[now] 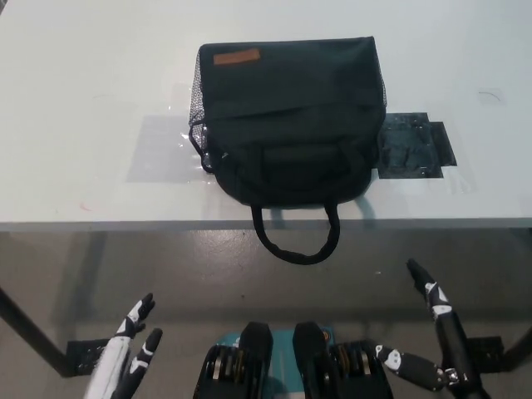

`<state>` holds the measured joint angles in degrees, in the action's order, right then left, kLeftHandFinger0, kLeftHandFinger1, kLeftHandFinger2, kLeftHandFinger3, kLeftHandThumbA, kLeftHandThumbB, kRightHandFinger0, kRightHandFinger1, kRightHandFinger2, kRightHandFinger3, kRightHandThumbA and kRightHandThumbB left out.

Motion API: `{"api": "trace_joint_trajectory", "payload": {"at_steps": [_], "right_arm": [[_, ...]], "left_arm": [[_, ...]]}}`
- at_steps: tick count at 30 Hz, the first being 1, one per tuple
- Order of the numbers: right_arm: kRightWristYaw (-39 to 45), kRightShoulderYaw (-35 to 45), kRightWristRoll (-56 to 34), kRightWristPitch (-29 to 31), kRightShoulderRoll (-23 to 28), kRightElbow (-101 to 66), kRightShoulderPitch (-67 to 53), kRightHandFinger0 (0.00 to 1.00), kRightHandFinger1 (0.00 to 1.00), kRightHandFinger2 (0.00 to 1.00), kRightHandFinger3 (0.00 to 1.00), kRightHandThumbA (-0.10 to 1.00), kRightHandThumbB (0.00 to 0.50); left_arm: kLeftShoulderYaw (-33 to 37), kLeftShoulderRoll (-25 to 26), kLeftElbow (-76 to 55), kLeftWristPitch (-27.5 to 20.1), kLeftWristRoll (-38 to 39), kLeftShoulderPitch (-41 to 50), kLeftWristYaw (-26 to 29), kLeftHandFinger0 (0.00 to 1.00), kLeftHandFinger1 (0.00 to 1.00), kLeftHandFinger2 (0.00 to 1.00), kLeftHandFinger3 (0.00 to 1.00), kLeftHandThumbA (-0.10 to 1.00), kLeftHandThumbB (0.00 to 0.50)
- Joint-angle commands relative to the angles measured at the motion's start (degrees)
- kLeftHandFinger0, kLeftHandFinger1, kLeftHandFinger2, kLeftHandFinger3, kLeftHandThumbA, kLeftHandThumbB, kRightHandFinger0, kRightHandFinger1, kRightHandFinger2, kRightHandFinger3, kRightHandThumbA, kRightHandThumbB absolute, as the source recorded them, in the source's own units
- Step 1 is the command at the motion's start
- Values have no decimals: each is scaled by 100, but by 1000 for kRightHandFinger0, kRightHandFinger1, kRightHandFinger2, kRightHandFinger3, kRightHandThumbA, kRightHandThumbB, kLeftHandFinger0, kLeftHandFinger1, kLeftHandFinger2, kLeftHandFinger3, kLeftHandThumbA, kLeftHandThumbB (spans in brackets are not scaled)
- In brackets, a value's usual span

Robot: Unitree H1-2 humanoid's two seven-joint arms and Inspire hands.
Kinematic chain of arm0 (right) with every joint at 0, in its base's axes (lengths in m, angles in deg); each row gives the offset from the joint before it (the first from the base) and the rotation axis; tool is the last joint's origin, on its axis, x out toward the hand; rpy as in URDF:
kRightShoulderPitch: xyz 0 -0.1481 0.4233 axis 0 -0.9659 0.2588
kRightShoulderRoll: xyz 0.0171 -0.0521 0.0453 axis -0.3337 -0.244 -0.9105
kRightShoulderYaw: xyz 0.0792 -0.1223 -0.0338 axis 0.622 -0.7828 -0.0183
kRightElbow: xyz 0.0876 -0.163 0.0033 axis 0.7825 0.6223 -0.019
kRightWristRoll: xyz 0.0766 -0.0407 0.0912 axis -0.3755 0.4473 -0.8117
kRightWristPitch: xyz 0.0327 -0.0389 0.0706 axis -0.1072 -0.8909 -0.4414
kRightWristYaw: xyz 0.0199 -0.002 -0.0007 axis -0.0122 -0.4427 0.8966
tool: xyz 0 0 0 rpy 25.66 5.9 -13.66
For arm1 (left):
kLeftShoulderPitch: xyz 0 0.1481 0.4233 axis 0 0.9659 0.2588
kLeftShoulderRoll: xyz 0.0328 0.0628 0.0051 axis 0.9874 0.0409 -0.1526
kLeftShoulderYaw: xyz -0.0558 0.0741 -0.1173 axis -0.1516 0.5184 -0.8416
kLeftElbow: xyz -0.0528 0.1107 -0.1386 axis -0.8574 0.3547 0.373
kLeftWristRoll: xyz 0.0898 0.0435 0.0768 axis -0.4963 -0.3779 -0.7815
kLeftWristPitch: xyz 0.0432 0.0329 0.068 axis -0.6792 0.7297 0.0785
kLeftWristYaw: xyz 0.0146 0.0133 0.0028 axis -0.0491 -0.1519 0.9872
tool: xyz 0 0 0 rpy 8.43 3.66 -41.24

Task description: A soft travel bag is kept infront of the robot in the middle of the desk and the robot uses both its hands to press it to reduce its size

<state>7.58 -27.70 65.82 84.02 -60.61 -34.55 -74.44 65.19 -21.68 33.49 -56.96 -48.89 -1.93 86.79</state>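
Both hands, white left hand (133, 342) and black right hand (432, 332), hang in front of the table (91, 100), fingers spread, well clear of the travel bag (287, 116).

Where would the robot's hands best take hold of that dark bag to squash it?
Probably the travel bag by its two short sides, left hand at the mesh side, right hand opposite. It lies flat and square-on, so both flanks are exposed.

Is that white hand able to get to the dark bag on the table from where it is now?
Probably yes. The left hand hangs open in front of the table edge, apart from the travel bag. Nothing stands between them; it would need to reach forward over the edge.
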Motion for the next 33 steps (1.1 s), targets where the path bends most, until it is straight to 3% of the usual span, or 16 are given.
{"api": "trace_joint_trajectory", "payload": {"at_steps": [1,3,6,10,16,19,22,25,30,33], "right_arm": [[-337,428,2564,-264,175,-2496,443,1000,1000,1000,1000,1000,362],[-216,547,2710,-368,210,-2848,784,1000,1000,1000,1000,1000,396],[-54,591,2772,-486,260,-3089,1112,1000,1000,1000,1000,1000,406],[330,675,2635,-862,428,-3441,1976,1000,1000,1000,1000,1000,421],[754,678,2694,-1451,508,-3668,2784,1000,1000,1000,1000,1000,391],[916,604,2675,-1692,547,-3509,3331,1000,1000,1000,1000,1000,323],[1058,525,2687,-1915,560,-3279,3782,1000,1000,1000,1000,1000,304],[1211,425,2594,-2200,524,-2906,4265,1000,1000,1000,1000,1000,296],[1134,287,2569,-2319,519,-2046,4854,1000,1000,1000,1000,1000,278],[931,210,2593,-2313,505,-1439,5165,1000,1000,1000,1000,1000,247]], "left_arm": [[-361,425,-2661,-343,-3033,-139,601,1000,1000,1000,1000,1000,439],[-525,511,-3015,-402,-2919,-494,442,1000,1000,1000,1000,1000,414],[-636,630,-3353,-253,-2834,-876,114,1000,1000,1000,1000,1000,416],[-774,1014,-3886,279,-2491,-1940,-693,1000,1000,1000,1000,1000,416],[-762,1139,-4040,803,-2447,-3243,-1162,1000,1000,1000,1000,1000,383],[-598,1076,-4084,1347,-2539,-4137,-1760,1000,1000,1000,1000,1000,362],[-439,1012,-3822,1477,-2646,-4655,-1978,1000,1000,1000,1000,1000,330],[-236,821,-3367,1722,-2900,-5108,-2166,1000,1000,1000,1000,1000,329],[60,662,-2491,1797,-3078,-5564,-2018,1000,1000,1000,1000,1000,279],[257,624,-1841,1898,-3146,-5879,-2017,1000,1000,1000,1000,1000,284]]}}
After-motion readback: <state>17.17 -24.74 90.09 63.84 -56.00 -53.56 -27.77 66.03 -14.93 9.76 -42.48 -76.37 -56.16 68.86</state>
